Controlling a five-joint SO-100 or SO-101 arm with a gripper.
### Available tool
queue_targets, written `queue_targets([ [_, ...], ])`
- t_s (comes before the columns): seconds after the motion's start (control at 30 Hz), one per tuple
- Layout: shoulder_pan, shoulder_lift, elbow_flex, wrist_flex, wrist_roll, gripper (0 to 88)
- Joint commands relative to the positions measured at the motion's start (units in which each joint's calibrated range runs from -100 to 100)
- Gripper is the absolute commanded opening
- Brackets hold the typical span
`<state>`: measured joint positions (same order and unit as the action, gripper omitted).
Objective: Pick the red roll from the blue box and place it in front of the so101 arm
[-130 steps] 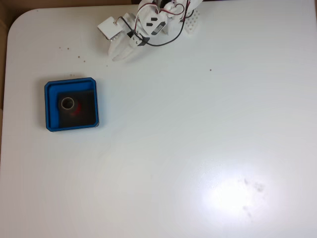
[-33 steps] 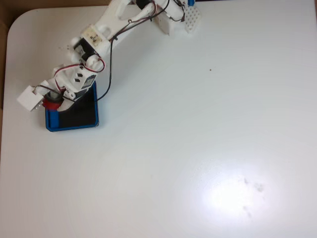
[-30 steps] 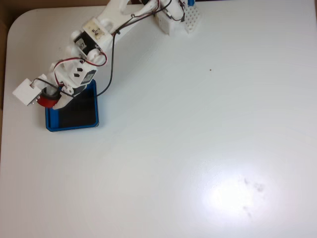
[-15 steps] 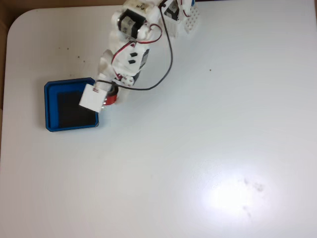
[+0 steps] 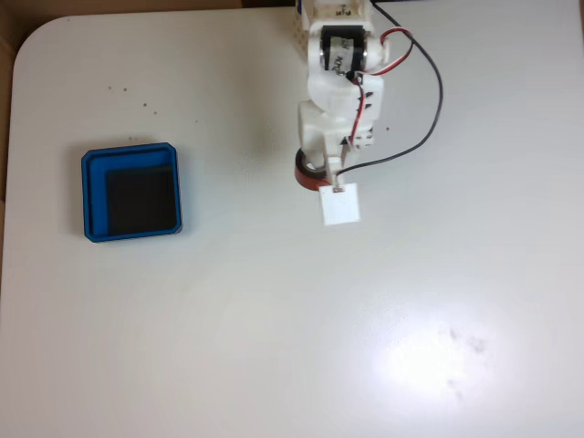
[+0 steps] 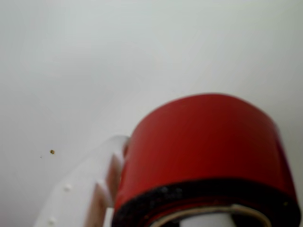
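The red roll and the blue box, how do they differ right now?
The red roll is a small round ring; the blue box is a much bigger, shallow square tray. The roll is held in the arm's end effector near the top middle of the fixed view; the box sits alone on the white table at left, its black floor bare. Both are brightly coloured.

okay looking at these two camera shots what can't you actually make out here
- Most of the red roll in the fixed view: the so101 arm covers it, leaving a red sliver.
- The roll's lower part in the wrist view: cut off by the bottom edge.
- Pincer fingertips in the wrist view: blurred, behind the roll.
- The blue box floor texture: too dark.
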<state>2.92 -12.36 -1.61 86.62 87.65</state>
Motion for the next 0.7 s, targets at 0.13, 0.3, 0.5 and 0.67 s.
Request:
queue_targets([
  [0.13,-3.7,8.3,0.1,0.0,-0.3,0.7],
  [0.3,-3.4,16.1,0.1,-3.2,-0.5,0.8],
  [0.5,-3.5,19.3,3.8,-14.3,-1.9,0.8],
  [0.67,-3.8,17.5,15.9,-23.8,-2.1,0.8],
])
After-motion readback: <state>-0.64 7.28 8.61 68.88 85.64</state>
